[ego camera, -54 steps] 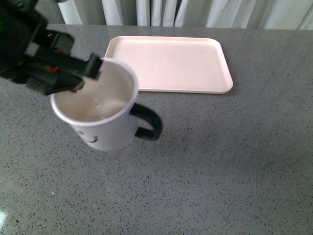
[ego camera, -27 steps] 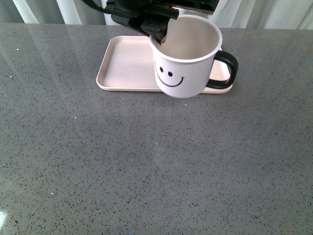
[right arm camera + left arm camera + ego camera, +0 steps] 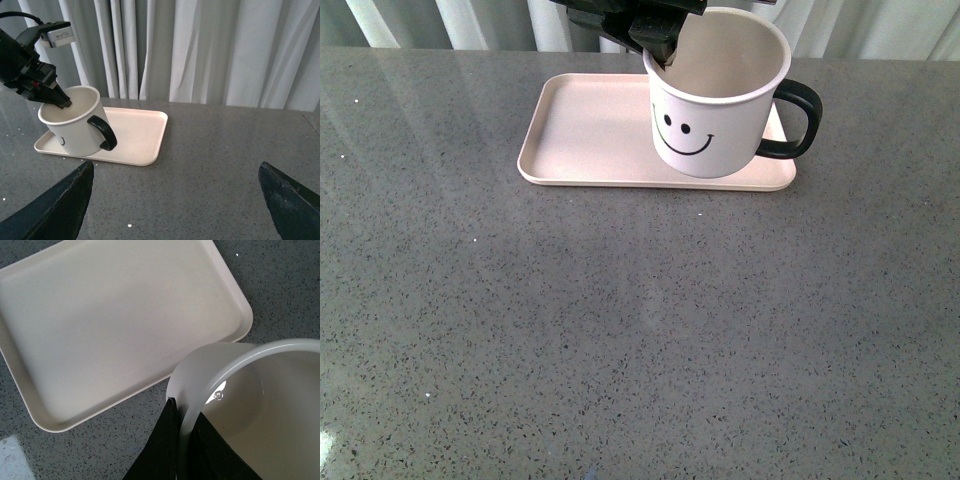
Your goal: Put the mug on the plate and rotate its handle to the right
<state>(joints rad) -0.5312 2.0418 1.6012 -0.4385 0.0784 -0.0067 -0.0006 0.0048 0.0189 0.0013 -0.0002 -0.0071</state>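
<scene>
Clamped the mug (image 3: 715, 110) by its rim with the left fingers (image 3: 159, 452), one down the inside of the wall and one down the outside, squeezed tight on the thin cream lip. Chosen, most likely, because a pinch on the rim left the base free to come down flat and left the handle (image 3: 801, 118) clear to swing. Carried at a slight tilt, as could be expected of a load hung from one edge.

Hung over the front right part of the plate (image 3: 582, 130), smiley face (image 3: 682, 135) toward the front camera. Handle out to the right and, in the front view, reaching past the plate's right edge. The base hovered clearly above the plate, with a plain gap still to go down. Judged the placing not yet done and little turning of the handle needed, if any.

Held the right fingers (image 3: 59, 207) well apart from the plate, spread wide and gripping nothing, above the grey tabletop (image 3: 620, 340). Stationed there, it seemed, to stay out of the other arm's way.

Found nothing inside the mug: bare pale walls and floor, only a small glint at the bottom. Found nothing on the plate either, its pale pink surface bare.
</scene>
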